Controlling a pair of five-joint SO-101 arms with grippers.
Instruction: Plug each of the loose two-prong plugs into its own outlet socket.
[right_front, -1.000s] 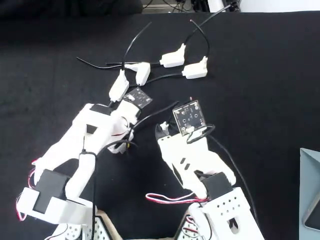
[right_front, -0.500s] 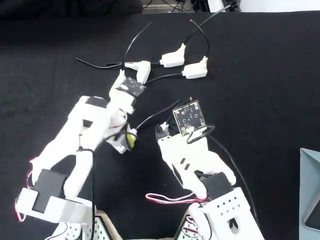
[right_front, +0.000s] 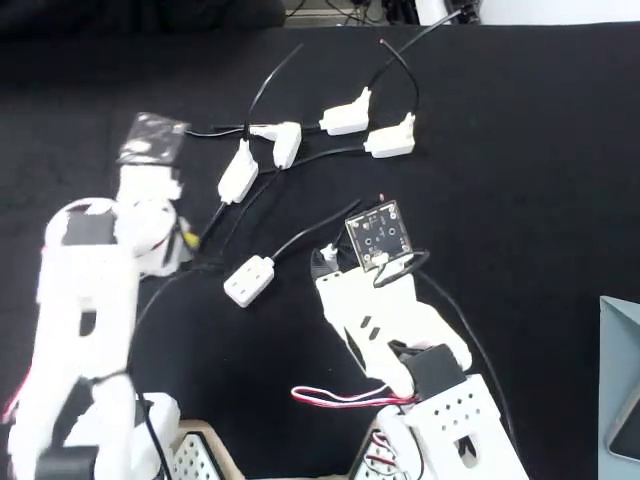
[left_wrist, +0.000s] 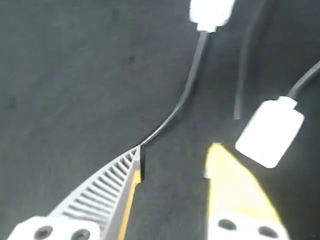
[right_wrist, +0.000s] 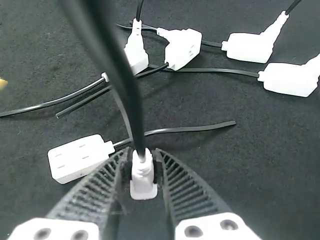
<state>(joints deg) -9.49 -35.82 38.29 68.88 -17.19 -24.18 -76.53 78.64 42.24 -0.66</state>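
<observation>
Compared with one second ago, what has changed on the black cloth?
The left arm swung away to the left, and the left gripper is open. The white rectangular socket block it covered now lies uncovered. The right gripper stayed shut on the small white plug. The other white plugs did not move.

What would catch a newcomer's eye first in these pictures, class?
The right end effector, near the table's middle, is shut on a small white plastic plug with a black cord. Beside it a white rectangular outlet block lies on the black table, and more white plugs and sockets on black cords cluster farther back.
</observation>
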